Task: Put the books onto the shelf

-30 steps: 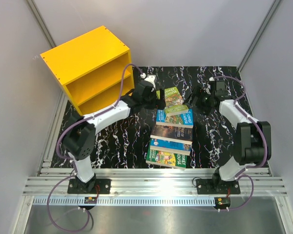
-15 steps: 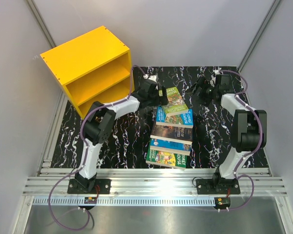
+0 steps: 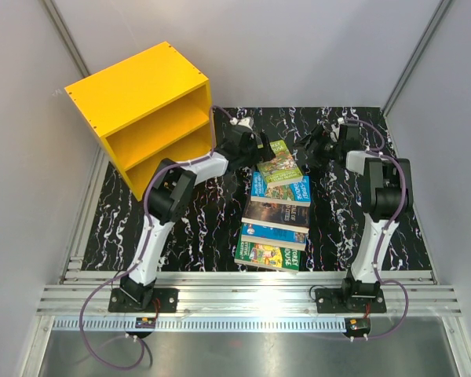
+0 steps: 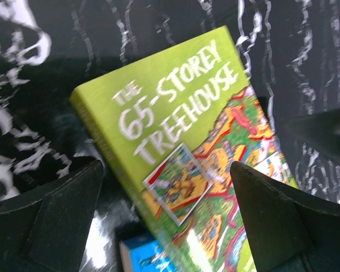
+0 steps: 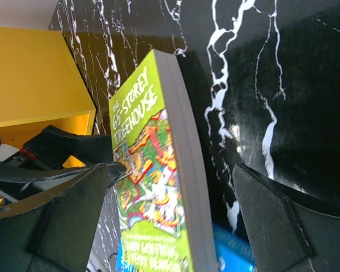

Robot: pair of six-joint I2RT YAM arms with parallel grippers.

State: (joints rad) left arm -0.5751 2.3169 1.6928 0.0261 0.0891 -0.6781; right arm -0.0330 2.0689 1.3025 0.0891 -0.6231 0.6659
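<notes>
A row of books runs down the black mat. The green "65-Storey Treehouse" book [image 3: 280,161] [image 4: 181,141] [image 5: 153,187] is at the far end, its near edge resting on a blue book [image 3: 281,190] [image 4: 147,255]. After these come a dark book [image 3: 276,214], a thin blue one [image 3: 273,233] and a green one [image 3: 268,255]. My left gripper [image 3: 259,149] [image 4: 167,221] stands open at the green book's left edge. My right gripper [image 3: 314,145] [image 5: 170,221] is open at its right edge. Neither grips it. The yellow shelf [image 3: 141,110] [image 5: 34,79] stands at the far left, open front towards the mat.
The mat [image 3: 188,228] is black with white veins. Grey walls close in the back and both sides. An aluminium rail [image 3: 243,298] runs along the near edge. The left arm's link [image 3: 188,169] stretches across in front of the shelf's lower opening.
Both arms have stretched out further. The left gripper has moved right up to the green book, and the right gripper has moved left towards it. Both stayed open.
</notes>
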